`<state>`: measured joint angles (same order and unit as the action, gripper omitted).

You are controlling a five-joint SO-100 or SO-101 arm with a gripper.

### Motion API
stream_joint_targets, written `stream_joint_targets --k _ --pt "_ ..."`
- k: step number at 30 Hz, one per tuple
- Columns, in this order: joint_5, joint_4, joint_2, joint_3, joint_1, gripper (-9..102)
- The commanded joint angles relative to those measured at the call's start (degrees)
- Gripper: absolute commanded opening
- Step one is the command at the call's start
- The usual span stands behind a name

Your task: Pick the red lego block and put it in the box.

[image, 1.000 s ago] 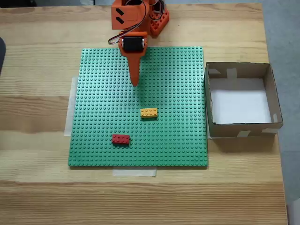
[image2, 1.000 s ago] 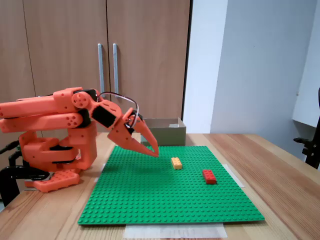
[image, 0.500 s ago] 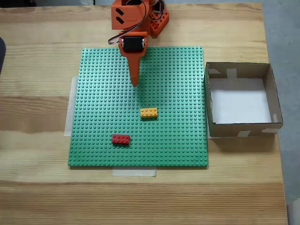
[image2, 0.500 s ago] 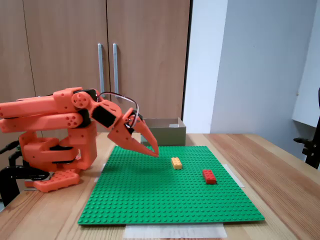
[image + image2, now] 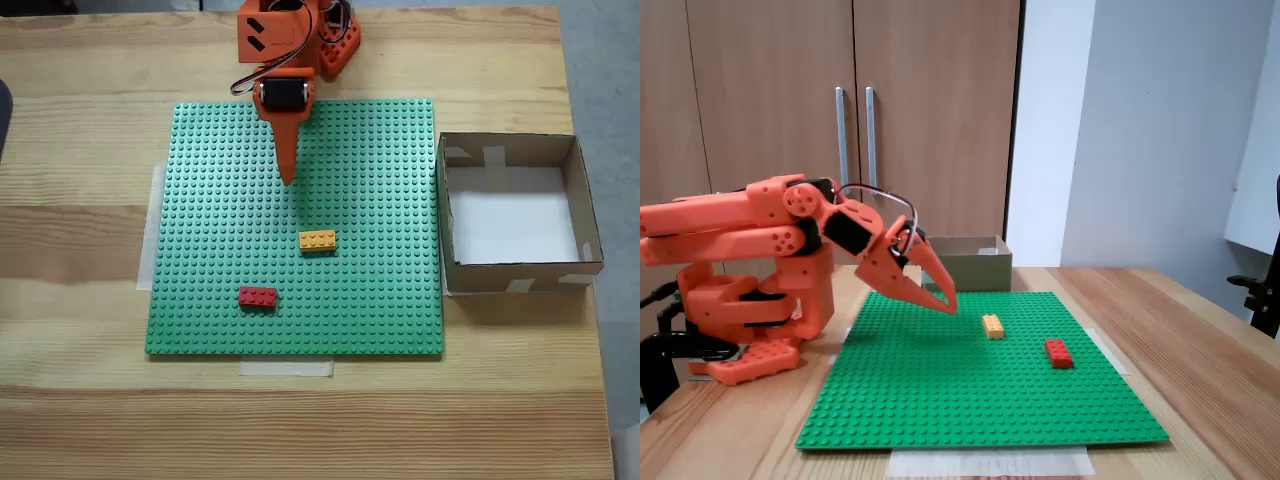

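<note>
The red lego block (image 5: pixel 258 297) lies flat on the green studded baseplate (image 5: pixel 220 230), near its front left in the top-down fixed view; the side fixed view shows the same red lego block (image 5: pixel 1059 353) to the right. The orange gripper (image 5: pixel 289 180) hangs above the plate's upper middle, fingers together and empty, well short of the red block; from the side the gripper (image 5: pixel 949 305) points down at the plate. The box (image 5: pixel 518 268) of brown cardboard with a white bottom stands empty right of the plate, and the box (image 5: pixel 975 268) sits behind the plate in the side view.
A yellow-orange brick (image 5: pixel 318 240) lies on the plate between the gripper and the red block, also seen as the yellow brick (image 5: pixel 993 326). The arm's orange base (image 5: pixel 750 300) stands at the plate's far edge. Wooden cabinet doors (image 5: pixel 850 120) rise behind the table.
</note>
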<state>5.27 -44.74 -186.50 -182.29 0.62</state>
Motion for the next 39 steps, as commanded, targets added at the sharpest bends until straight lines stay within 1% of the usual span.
stream_joint_targets --k 1,26,39 --pt "0.3 -0.2 -0.4 -0.3 -0.3 -1" --pt "0.3 -0.2 -0.4 -0.3 -0.3 -1" --pt "-2.4 -0.3 -0.4 -0.3 2.0 0"
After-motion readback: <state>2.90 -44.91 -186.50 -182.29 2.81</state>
